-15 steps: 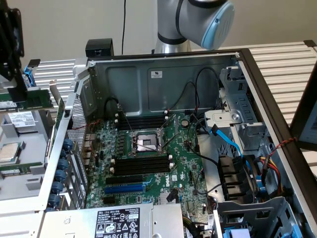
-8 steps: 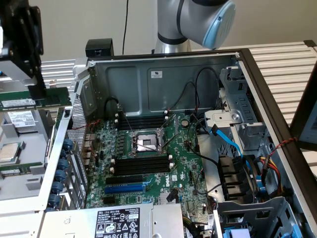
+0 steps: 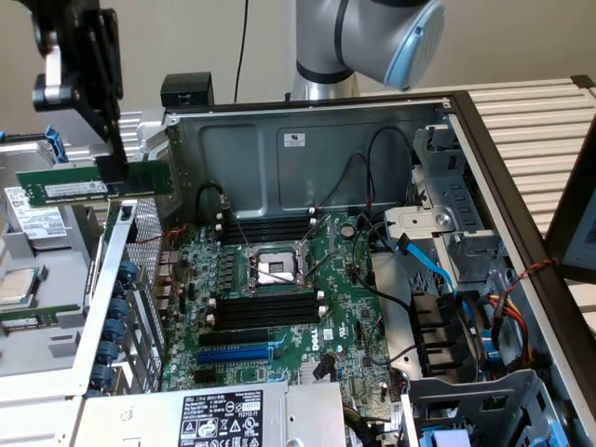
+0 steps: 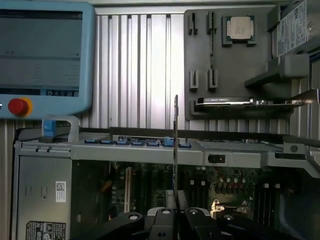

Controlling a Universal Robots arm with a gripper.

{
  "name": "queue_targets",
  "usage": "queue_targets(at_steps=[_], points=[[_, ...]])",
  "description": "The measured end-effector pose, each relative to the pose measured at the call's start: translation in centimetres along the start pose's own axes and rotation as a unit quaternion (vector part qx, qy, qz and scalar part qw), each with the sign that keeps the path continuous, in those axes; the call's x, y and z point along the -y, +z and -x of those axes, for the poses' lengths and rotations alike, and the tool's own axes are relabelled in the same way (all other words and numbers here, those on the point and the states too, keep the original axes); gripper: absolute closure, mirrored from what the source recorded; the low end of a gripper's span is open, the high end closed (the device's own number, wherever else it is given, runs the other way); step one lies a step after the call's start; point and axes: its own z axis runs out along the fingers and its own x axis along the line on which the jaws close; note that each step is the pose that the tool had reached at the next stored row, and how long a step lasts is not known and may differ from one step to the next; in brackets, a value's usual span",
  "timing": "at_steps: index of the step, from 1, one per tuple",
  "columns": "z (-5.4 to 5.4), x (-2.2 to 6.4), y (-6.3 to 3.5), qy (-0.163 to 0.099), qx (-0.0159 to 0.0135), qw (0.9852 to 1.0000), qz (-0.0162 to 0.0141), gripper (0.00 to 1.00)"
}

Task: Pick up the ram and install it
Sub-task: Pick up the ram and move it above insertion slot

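Item under inspection: the ram (image 3: 65, 189). It is off any support, held level with its long edge horizontal, up at the exterior view's left. It hangs over the left wall of the open computer case (image 3: 307, 140), above and outside the motherboard (image 3: 335, 307). It touches nothing but the gripper (image 3: 112, 170), whose fingers are drawn narrow and clamped on the stick a little right of its middle.

Step in hand, by my judgement: the pick-up is done and the stick is in carriage; installation is not yet done. The black memory slots (image 3: 265, 309) near the processor socket (image 3: 277, 270) stand empty, well apart from the ram.

What seating calls for, as I judge it: the stick's lower edge brought parallel to one slot and directly over it, with a straight press down. A skewed approach risks jamming against the slot ends.

Differences between views: the exterior view gives the ram's face with its white label, its height above the board, and the blue expansion slot (image 3: 233, 354). The wrist view gives the ram (image 4: 175, 145) edge-on as a thin line rising from the gripper (image 4: 175, 212), useful for judging tilt. It also takes in a blue-cased pendant (image 4: 45, 55) with a red button (image 4: 19, 106) and a grey parts tray (image 4: 200, 55) beyond the case.
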Motion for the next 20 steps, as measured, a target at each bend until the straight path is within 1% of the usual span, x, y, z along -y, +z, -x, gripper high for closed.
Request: queue_targets(at_steps=[6, 14, 17, 18, 20], points=[[0.0, 2.71, 0.02, 0.000, 0.0022, 1.0000, 0.0000, 0.87], [0.1, 6.36, 0.15, 0.000, 0.0024, 1.0000, 0.0001, 0.87], [0.3, 7.72, 0.28, 0.000, 0.0024, 1.0000, 0.0001, 0.87], [0.6, 8.63, 0.38, 0.000, 0.0023, 1.0000, 0.0001, 0.87], [1.1, 9.37, 0.49, 0.000, 0.0022, 1.0000, 0.0001, 0.87]])
